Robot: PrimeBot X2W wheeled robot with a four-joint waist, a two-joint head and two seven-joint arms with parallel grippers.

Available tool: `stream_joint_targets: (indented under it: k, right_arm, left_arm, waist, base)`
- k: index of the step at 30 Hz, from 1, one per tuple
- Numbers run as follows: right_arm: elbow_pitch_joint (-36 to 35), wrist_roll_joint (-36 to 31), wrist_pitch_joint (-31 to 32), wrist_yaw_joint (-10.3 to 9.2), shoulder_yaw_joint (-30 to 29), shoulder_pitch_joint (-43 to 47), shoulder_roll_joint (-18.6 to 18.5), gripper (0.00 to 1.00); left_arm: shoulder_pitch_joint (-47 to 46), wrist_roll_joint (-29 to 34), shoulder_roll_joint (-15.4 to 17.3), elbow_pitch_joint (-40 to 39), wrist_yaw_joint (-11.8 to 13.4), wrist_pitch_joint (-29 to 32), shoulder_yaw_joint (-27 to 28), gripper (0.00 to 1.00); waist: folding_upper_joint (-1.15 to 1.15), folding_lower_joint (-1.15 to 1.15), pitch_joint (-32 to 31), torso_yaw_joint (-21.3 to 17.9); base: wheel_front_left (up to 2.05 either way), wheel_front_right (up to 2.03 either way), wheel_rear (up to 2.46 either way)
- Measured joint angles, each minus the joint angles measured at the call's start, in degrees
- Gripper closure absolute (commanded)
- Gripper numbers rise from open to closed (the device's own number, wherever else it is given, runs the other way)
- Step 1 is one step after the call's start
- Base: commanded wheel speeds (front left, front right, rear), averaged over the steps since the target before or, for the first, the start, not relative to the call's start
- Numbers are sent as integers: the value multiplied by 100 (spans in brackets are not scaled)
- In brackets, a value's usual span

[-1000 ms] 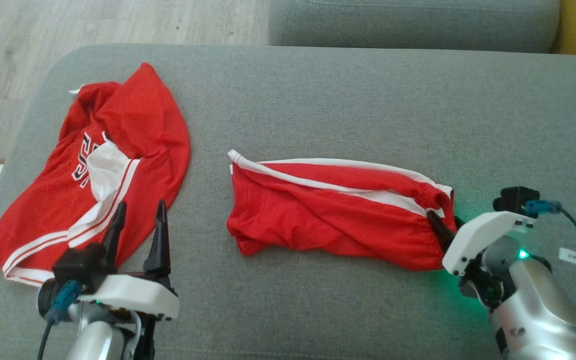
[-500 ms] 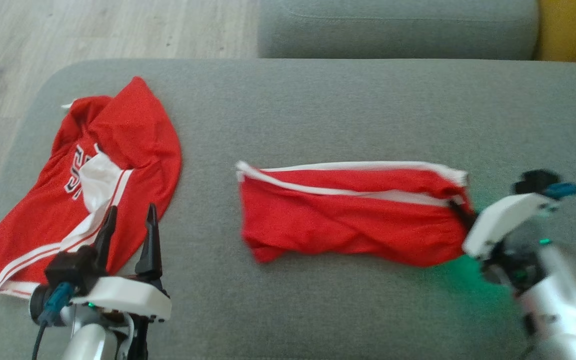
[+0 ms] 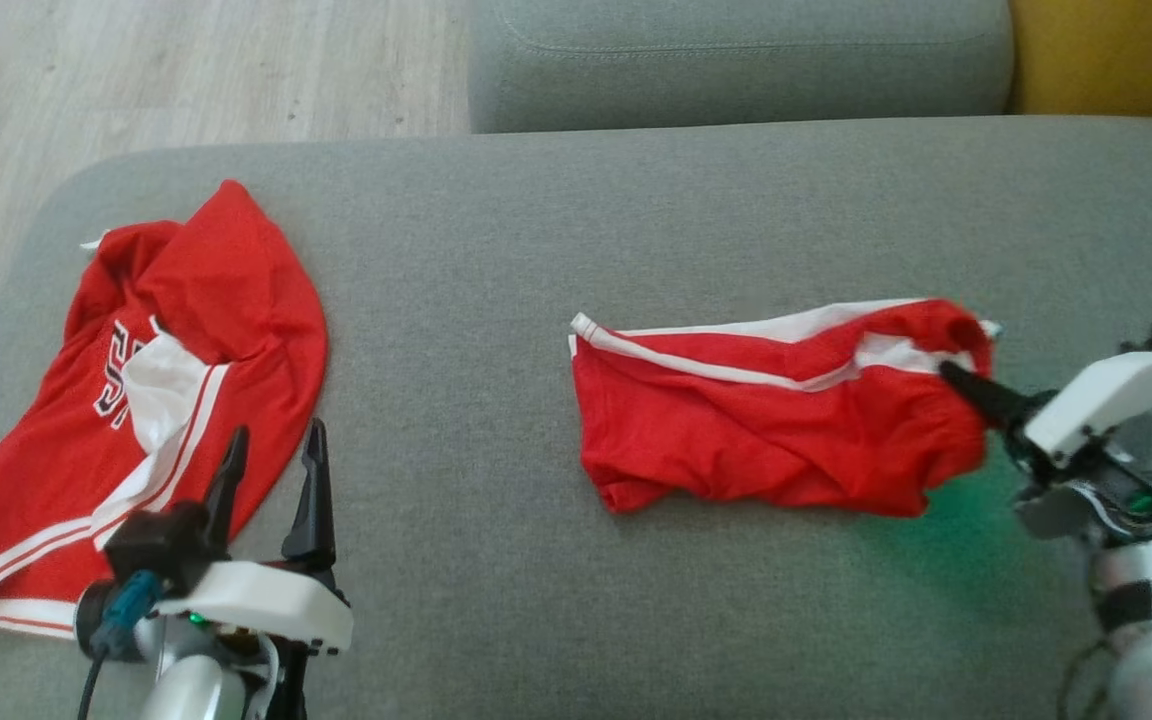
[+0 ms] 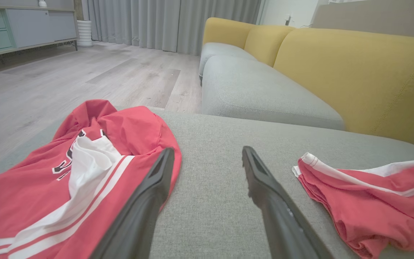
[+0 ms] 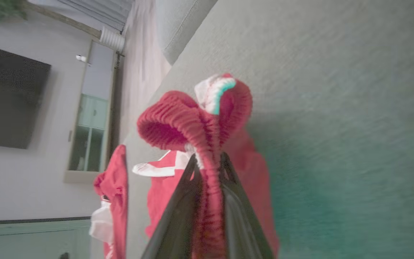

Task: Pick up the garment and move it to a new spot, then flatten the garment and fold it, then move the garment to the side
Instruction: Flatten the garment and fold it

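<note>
Dragged rightward over the sofa [image 3: 536, 230], away from the jersey [image 3: 186, 330], the shorts [image 3: 766, 420] are now lying right of centre, with one end rising. On their waistband [image 5: 207, 136] the right gripper [image 3: 946, 372] is clamping; the left gripper [image 3: 277, 430] is hanging near the jersey, fingers wide apart. Relocating seems under way; next it is needing the raised end folded over leftward onto the rest of the shorts.

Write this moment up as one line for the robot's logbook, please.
right gripper: shut on red shorts waistband | left gripper: open, over red jersey edge | surface: grey cushion
</note>
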Motion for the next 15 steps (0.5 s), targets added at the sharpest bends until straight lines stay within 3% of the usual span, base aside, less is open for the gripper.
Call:
stream_joint_targets:
  k: [7, 15]
  right_arm:
    - [468, 248, 431, 0, -430, -569, 558, 100]
    - [1034, 200, 567, 0, -75, -918, 599, 100]
  left_arm:
    - [-14, -1, -45, 157, -43, 0, -16, 0]
    - [-32, -2, -151, 288, -70, 0, -24, 0]
  waist:
    - [0, 0, 68, 234]
    - [0, 0, 184, 689]
  base:
    - [0, 0, 0]
    - [0, 0, 0]
